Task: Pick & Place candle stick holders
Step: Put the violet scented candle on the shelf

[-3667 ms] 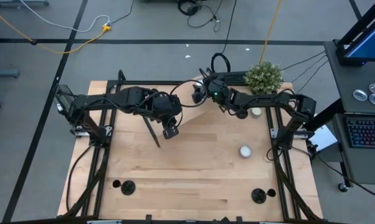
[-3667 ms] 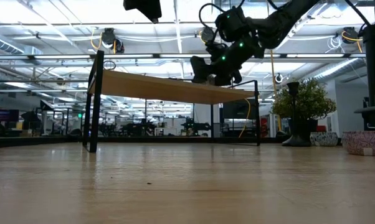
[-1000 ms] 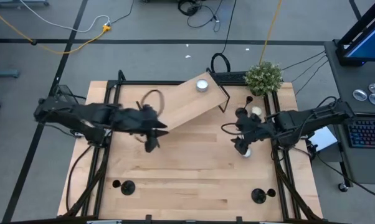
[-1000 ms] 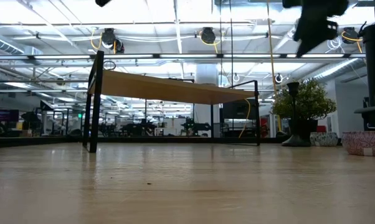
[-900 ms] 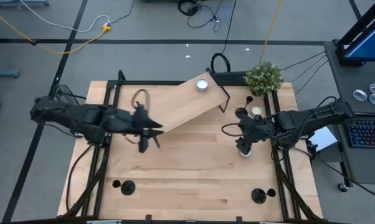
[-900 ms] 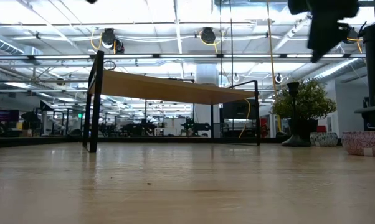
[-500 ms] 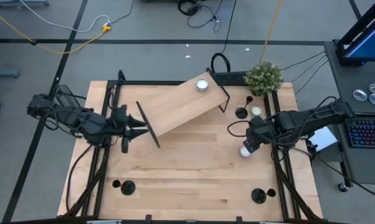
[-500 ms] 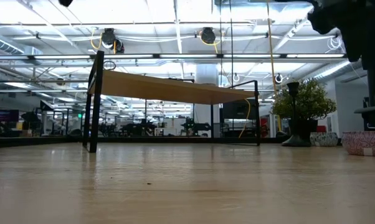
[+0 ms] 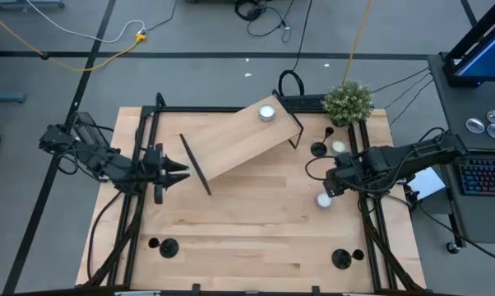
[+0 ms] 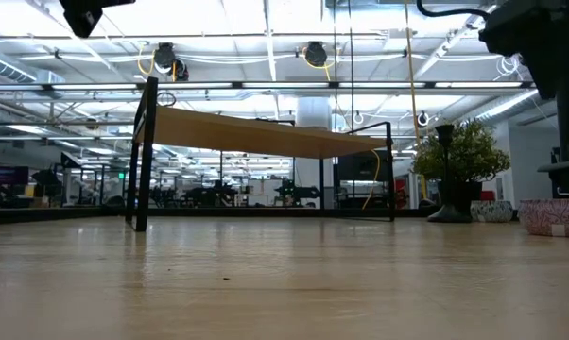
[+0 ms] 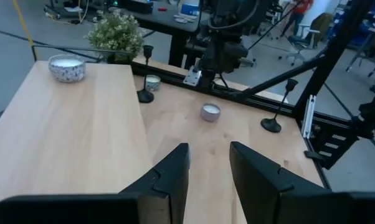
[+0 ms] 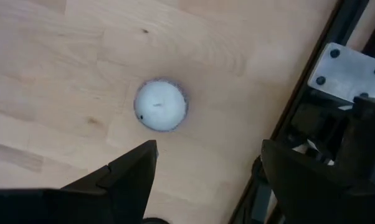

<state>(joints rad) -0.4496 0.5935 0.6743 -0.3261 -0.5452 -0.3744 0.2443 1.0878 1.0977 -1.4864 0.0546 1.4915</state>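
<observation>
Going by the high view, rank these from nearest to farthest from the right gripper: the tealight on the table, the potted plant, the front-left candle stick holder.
1. Tealight, just below the right gripper.
2. Potted plant, back edge.
3. Front-left candle stick holder, far across the table.

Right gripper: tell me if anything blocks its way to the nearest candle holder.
Nothing visible does. The right gripper hangs open by a tealight; the nearest holder stands farther back, with only bare table between.

overhead, table-level, two wrist views, shared tabletop (image 9: 256, 222)
</observation>
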